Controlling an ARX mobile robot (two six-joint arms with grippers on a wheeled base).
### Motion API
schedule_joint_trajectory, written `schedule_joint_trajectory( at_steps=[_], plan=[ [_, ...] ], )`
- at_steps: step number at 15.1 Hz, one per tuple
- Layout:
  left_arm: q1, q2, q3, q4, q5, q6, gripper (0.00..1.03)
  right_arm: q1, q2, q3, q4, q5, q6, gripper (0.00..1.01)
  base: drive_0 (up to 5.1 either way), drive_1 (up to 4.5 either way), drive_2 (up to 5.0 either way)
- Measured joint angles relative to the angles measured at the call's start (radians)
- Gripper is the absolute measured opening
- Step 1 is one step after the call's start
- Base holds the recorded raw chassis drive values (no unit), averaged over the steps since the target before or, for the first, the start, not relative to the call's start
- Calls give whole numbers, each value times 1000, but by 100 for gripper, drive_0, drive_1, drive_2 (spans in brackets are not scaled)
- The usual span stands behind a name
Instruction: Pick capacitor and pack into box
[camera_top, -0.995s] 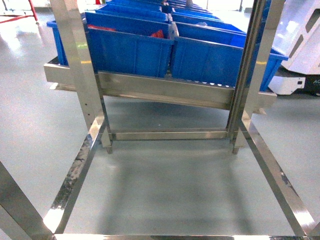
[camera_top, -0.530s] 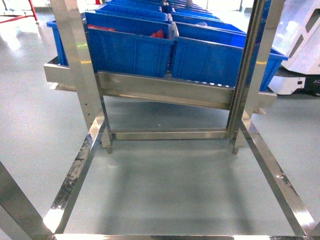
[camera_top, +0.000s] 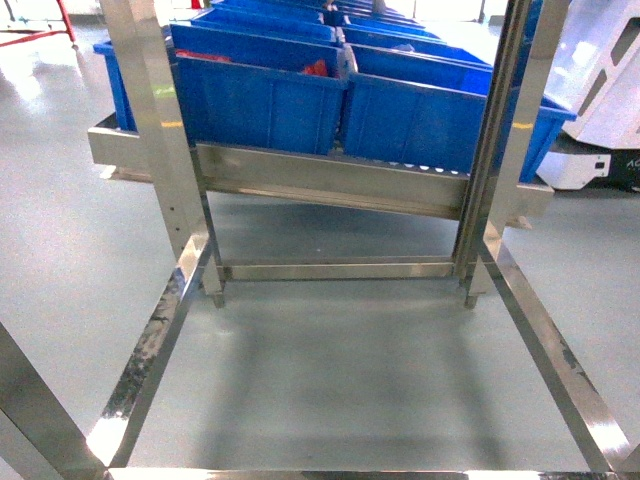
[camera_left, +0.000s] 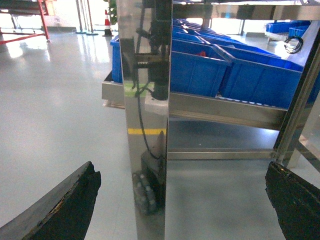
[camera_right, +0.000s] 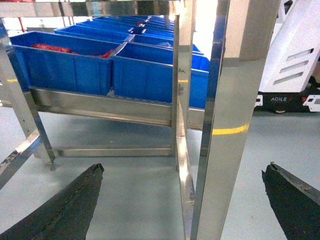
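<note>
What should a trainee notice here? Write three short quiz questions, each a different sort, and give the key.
1. True or false: the left tool is shut.
2. The bins are: A red, B blue, C green.
3. Fill in: the bins sit on a steel ____.
Key: 1 false, its fingers stand wide apart; 2 B; 3 rack.

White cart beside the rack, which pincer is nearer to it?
Right. The right pincer has the white cart ahead to its right; the left pincer faces a steel post, with no cart in its view.
</note>
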Motion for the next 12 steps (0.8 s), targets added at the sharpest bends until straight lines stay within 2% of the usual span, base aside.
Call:
schedule_joint_trajectory(
  at_steps=[12],
  plan=[
    [0, 0, 0, -4, 0, 0, 98, 0, 0, 0, -3, 0, 0, 98, 0, 0, 0]
  ],
)
